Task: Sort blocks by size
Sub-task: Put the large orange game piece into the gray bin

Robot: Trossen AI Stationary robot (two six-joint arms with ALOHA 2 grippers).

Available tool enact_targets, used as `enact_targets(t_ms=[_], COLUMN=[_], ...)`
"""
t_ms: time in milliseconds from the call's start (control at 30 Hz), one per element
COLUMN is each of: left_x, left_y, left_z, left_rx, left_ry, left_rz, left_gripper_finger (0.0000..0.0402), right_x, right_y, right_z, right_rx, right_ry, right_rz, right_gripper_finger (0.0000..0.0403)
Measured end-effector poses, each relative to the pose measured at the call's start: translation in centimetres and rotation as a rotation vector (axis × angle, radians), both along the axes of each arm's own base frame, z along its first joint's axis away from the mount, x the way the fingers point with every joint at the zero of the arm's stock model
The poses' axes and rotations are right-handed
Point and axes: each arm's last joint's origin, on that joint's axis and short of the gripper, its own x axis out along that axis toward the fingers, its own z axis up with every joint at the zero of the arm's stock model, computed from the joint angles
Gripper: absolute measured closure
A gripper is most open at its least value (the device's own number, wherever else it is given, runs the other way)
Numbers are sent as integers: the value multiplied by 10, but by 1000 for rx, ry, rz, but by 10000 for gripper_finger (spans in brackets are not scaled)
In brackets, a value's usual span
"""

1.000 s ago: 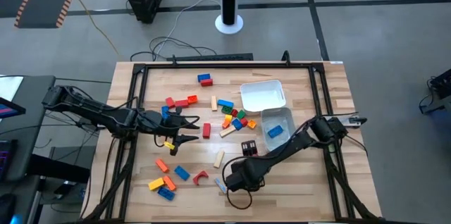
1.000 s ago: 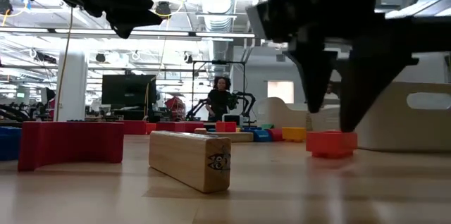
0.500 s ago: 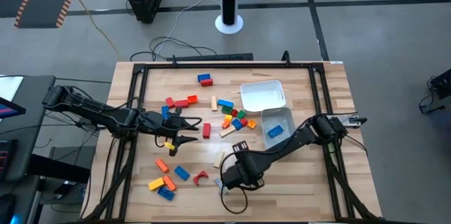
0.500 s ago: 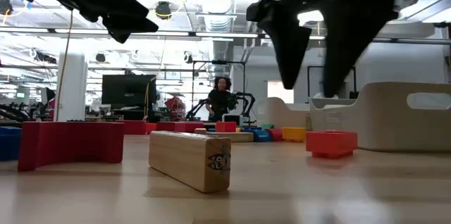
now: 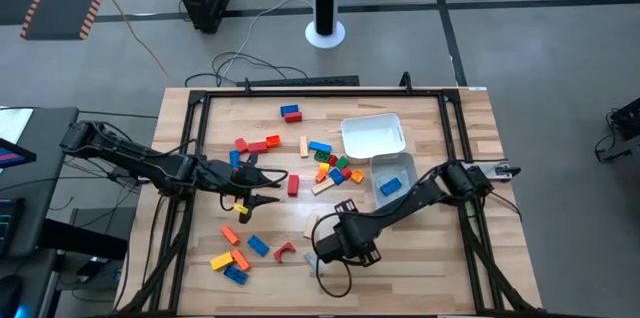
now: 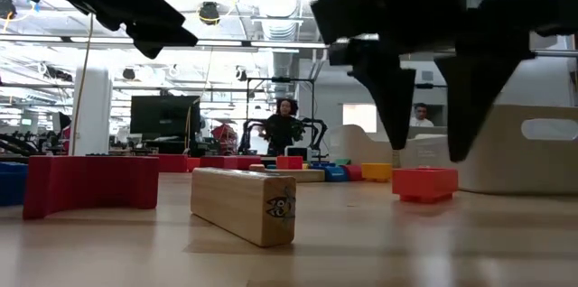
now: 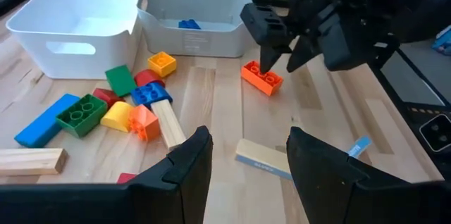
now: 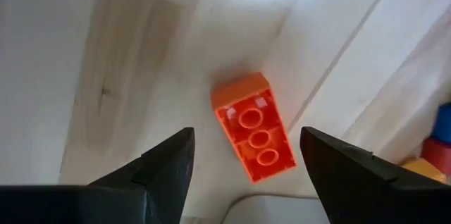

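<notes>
An orange two-by-four block [image 8: 254, 136] lies flat on the table, studs down; it also shows in the low view [image 6: 424, 181] and the left wrist view [image 7: 261, 77]. My right gripper [image 8: 246, 143] hangs open just above it, pointing down, one finger on either side and neither touching it. In the low view its fingertips [image 6: 429, 147] end above the block. My left gripper [image 5: 268, 186] stands open and empty over the table's left middle, facing a pile of mixed blocks [image 7: 127, 104]. The other blocks lie scattered.
A white tub [image 5: 373, 135] and a clear tub [image 5: 393, 176] holding one blue block [image 5: 390, 186] stand at the right. A tan wooden bar [image 6: 244, 204] and a red arch [image 6: 90, 183] lie near the front. More blocks lie front left [image 5: 235, 258] and far [image 5: 290, 112].
My right gripper has rolled about its own pointing line while staying open. It swung a little toward the table's left edge, then came back over the orange block. No block has moved.
</notes>
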Motion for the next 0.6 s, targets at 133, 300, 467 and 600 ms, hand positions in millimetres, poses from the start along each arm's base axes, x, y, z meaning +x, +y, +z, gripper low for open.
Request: enact_targets(t_ms=[133, 300, 467, 600], left_x=[0, 0, 0, 0], left_y=[0, 0, 0, 0], left_z=[0, 0, 0, -1], left_rx=[1, 4, 17, 18], left_ry=[1, 4, 4, 7], left_rz=[0, 0, -3, -4], left_gripper_finger=[226, 226, 226, 226], right_x=[-5, -7, -6, -7], right_y=[-7, -15, -20, -23], right_z=[-14, -28, -29, -28], right_rx=[-17, -21, -22, -30], right_ry=[45, 54, 59, 81], right_rz=[-9, -24, -37, -45], right_gripper_finger=[112, 114, 140, 189])
